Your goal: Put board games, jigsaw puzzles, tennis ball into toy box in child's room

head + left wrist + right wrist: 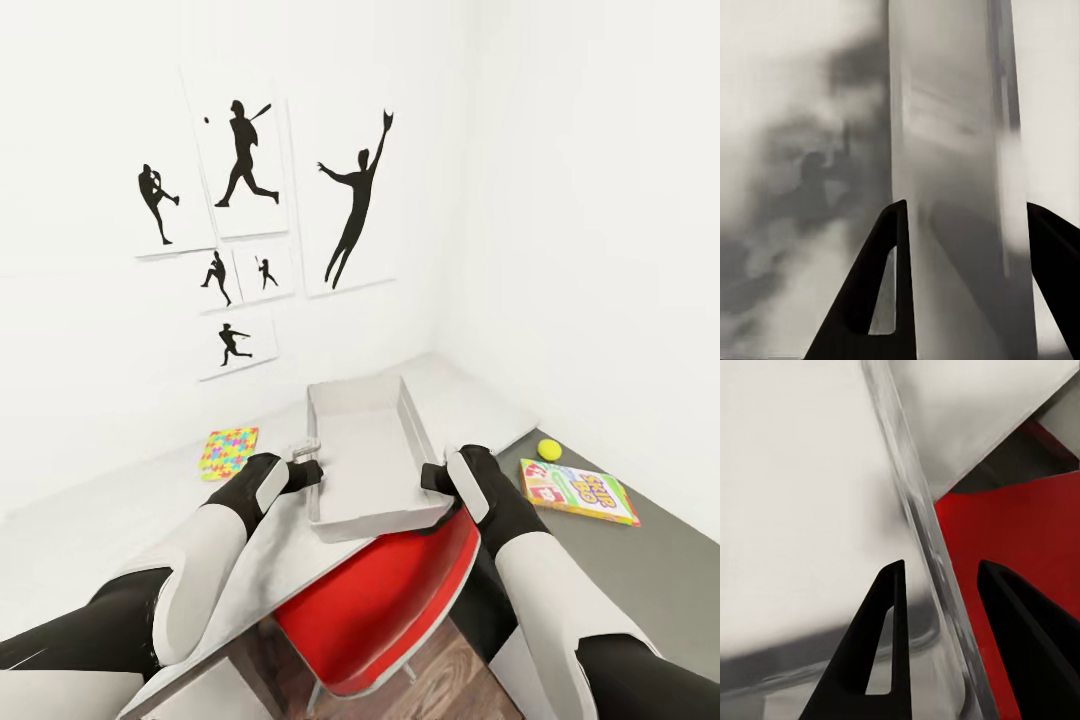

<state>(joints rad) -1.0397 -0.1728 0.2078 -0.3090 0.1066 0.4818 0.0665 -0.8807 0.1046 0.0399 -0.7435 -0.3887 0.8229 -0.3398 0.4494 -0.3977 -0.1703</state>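
Both grippers (left, right) clamping toy box walls

Toy box at frame centre, held up over the table, near end projecting past the table edge above a chair. Left gripper at the box's left wall, right gripper at its right wall. Jigsaw puzzle left of the box. Tennis ball at right, board game just below it. Pictures on the wall, upper left.
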